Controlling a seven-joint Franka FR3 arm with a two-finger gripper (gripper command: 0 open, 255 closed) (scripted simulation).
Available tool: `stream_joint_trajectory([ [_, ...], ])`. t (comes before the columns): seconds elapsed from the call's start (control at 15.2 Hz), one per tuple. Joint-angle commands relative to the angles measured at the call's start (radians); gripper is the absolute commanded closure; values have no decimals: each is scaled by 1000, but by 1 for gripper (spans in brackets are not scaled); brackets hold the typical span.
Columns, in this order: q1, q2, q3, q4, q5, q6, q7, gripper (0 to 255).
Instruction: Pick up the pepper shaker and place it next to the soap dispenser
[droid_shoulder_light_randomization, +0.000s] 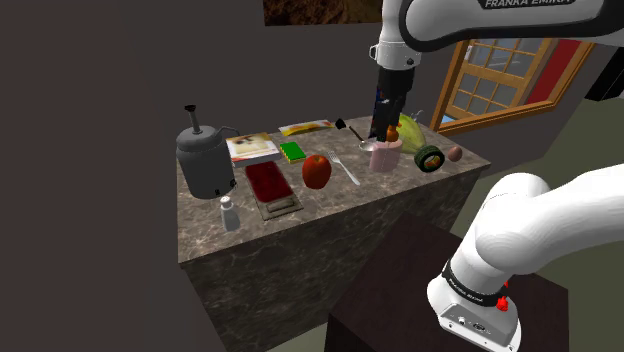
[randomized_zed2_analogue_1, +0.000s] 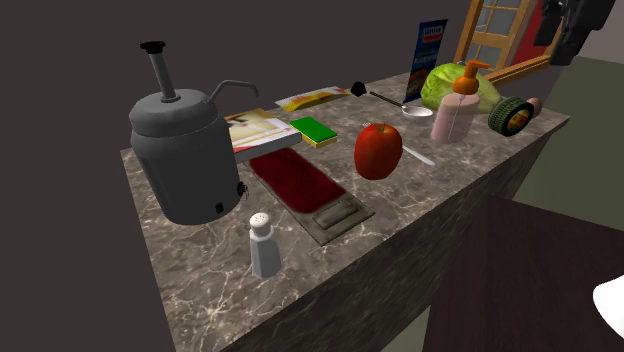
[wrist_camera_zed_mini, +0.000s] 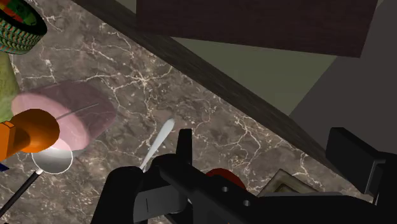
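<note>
Right now my gripper (droid_shoulder_light_randomization: 388, 118) hangs over the far end of the marble counter (droid_shoulder_light_randomization: 330, 225), its two black fingers (wrist_camera_zed_mini: 184, 149) standing apart with nothing between them. Just below me is the pink soap dispenser (droid_shoulder_light_randomization: 384, 152) with its orange pump, and in the wrist view it lies off to one side of my fingers, next to a ladle (wrist_camera_zed_mini: 51, 159). A fork (wrist_camera_zed_mini: 159, 141) lies under my hand and a red apple (droid_shoulder_light_randomization: 317, 171) sits near it. The pepper shaker (droid_shoulder_light_randomization: 230, 213) stands upright well apart from me, at the other end of the counter near the front edge, just in front of the grey urn (droid_shoulder_light_randomization: 205, 160) and beside a flat tray (droid_shoulder_light_randomization: 272, 190). I am not touching it.
</note>
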Motion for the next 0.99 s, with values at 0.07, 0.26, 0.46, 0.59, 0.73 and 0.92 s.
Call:
stream_joint_trajectory([
  [0.07, 8, 21, 15, 0, 11, 22, 18, 0],
  [0.26, 31, 91, 60, 7, 39, 88, 72, 0],
  [0.46, 51, 169, 103, 26, 61, 151, 124, 0],
  [0.59, 63, 225, 132, 45, 72, 191, 159, 0],
  [0.73, 73, 285, 160, 69, 79, 229, 193, 0],
  [0.92, 87, 378, 200, 114, 82, 281, 245, 0],
])
